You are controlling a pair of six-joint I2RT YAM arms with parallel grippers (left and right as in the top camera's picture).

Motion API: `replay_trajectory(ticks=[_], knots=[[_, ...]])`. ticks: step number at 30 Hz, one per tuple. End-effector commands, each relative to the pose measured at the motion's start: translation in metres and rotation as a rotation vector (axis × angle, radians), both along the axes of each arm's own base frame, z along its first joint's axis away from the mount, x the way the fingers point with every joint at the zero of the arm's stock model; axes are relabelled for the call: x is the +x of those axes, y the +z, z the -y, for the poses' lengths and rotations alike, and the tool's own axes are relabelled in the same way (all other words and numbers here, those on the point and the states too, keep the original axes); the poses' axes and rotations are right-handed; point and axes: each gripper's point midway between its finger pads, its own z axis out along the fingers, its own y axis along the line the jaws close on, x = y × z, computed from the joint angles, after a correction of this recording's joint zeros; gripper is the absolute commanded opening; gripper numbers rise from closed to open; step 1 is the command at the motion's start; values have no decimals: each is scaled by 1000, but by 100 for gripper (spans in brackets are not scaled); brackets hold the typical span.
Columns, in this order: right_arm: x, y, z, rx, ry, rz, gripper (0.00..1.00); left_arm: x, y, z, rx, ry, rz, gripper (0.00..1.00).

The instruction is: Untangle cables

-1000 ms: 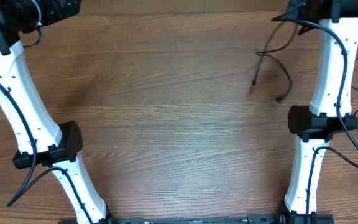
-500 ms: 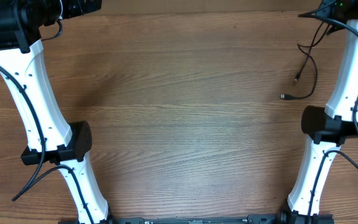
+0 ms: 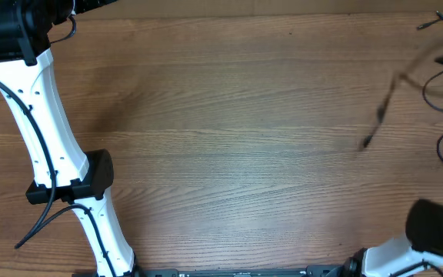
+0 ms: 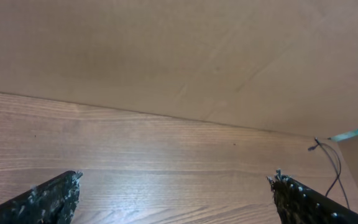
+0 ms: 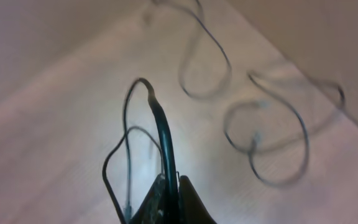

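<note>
I read the left gripper (image 4: 176, 180) as spread wide above the matte wood-grain table (image 3: 229, 138), with its rough black fingers (image 4: 48, 199) far apart. The right gripper (image 5: 171, 196) is clamped on the cables (image 5: 164, 134). These are thin, smooth black cords that rise from its tips in narrow loops. More loops, blurred, lie near the table's far right edge.
</note>
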Motion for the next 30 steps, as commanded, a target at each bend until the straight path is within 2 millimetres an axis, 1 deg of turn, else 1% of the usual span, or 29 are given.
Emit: replay_trajectory(ticks=[1,3,4,8,13,15,16,19,22,24,26,28,29,30], knots=[[8,-56,11,74,-40,-119,4,-10,19,4,-28,7,38,99],[17,-77,13,95,-35,-134,4,-10,19,5,-32,7,36,100],[22,-90,15,100,-34,-142,4,-10,19,6,-40,8,33,100],[38,-135,22,102,-32,-155,4,-11,19,15,-42,-10,32,100],[52,-196,33,106,-40,-135,4,-12,19,26,-41,-32,32,100],[62,-219,30,130,3,-99,4,-12,19,29,-41,-38,32,100],[67,-227,27,145,32,-79,4,-12,19,30,-41,-40,32,100],[78,-256,8,232,106,-14,7,-12,20,33,-42,-45,33,100],[81,-280,-15,332,168,-6,4,-12,20,35,-48,-47,35,100],[84,-290,-33,373,207,-27,4,-11,22,36,-48,-50,42,100],[89,-294,-53,387,253,-40,4,-10,24,38,-47,-55,54,100],[95,-293,-75,386,304,-45,4,-8,28,40,-50,-59,69,100],[100,-291,-91,388,332,-41,4,-8,29,41,-49,-61,75,100],[103,-290,-102,390,348,-38,4,-8,30,42,-49,-63,79,100]])
